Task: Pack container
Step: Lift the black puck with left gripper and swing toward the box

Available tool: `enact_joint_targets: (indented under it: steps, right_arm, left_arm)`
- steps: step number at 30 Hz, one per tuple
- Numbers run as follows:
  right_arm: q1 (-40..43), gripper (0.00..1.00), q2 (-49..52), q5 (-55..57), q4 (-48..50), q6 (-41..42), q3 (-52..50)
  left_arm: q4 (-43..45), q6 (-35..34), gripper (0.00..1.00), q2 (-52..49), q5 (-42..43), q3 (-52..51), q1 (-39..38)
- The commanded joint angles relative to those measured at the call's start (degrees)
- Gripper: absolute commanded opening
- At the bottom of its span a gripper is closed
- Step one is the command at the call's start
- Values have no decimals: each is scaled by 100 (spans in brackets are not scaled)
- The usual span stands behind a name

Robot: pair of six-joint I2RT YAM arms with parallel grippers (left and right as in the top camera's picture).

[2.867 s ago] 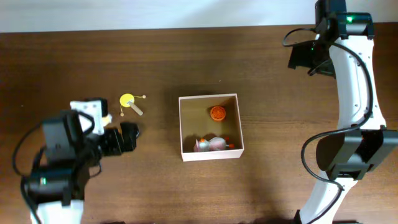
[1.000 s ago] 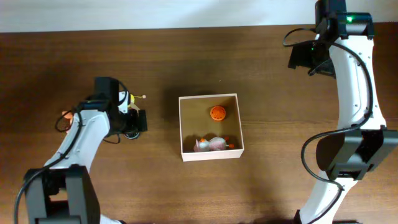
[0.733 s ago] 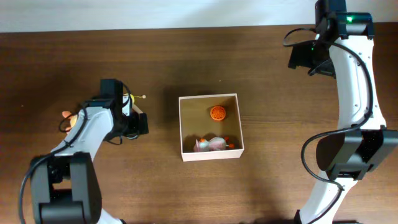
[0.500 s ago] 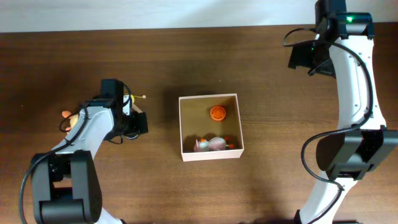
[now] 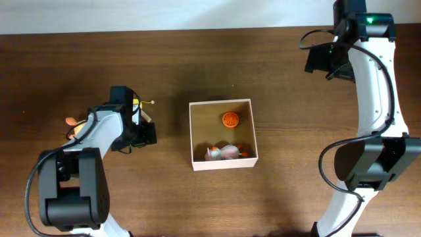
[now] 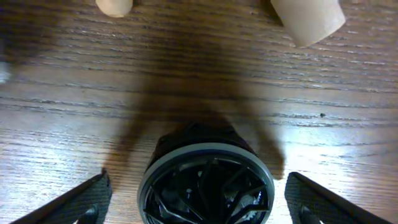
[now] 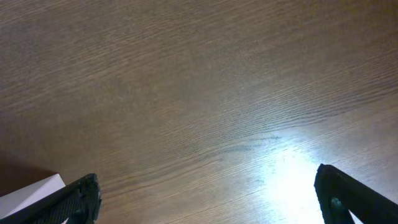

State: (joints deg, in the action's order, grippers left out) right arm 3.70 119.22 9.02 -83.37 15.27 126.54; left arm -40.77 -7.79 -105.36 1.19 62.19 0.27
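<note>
The container (image 5: 193, 135), a square white box with a tan inside, stands mid-table and holds an orange ball (image 5: 230, 119) and a pink-and-white toy (image 5: 222, 153). My left gripper (image 5: 143, 132) is low over the table just left of the container. In the left wrist view it (image 6: 198, 177) is open, one finger on each side of a round black wheel-like object (image 6: 205, 186). Whether the fingers touch it I cannot tell. My right gripper (image 7: 207, 177) is open and empty over bare wood; in the overhead view it (image 5: 322, 62) is at the far right.
A yellow toy (image 5: 135, 103) peeks out from behind the left arm. A small orange object (image 5: 70, 121) lies further left. Two pale wooden pieces (image 6: 114, 6) (image 6: 308, 20) lie just beyond the black object. A white corner (image 7: 31, 190) shows in the right wrist view.
The left arm came down toward the table beside the yellow toy, then crept slightly right toward the container. The right arm has not moved.
</note>
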Motion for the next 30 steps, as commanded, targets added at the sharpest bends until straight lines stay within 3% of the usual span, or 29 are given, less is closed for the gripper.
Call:
enact_joint_targets:
  steps: [1, 12, 21, 30]
  right_arm:
    - [24, 99, -76, 70, 0, 70, 98]
    - [7, 99, -76, 70, 0, 70, 98]
    - [7, 99, -79, 70, 0, 70, 98]
    - [9, 99, -76, 70, 0, 70, 96]
  left_arm:
    - [72, -50, 79, -70, -15, 74, -17]
    - [155, -52, 48, -70, -13, 76, -17]
    - [-127, -203, 40, -70, 2, 299, -17]
    - [-1034, -201, 37, -70, -15, 1572, -17]
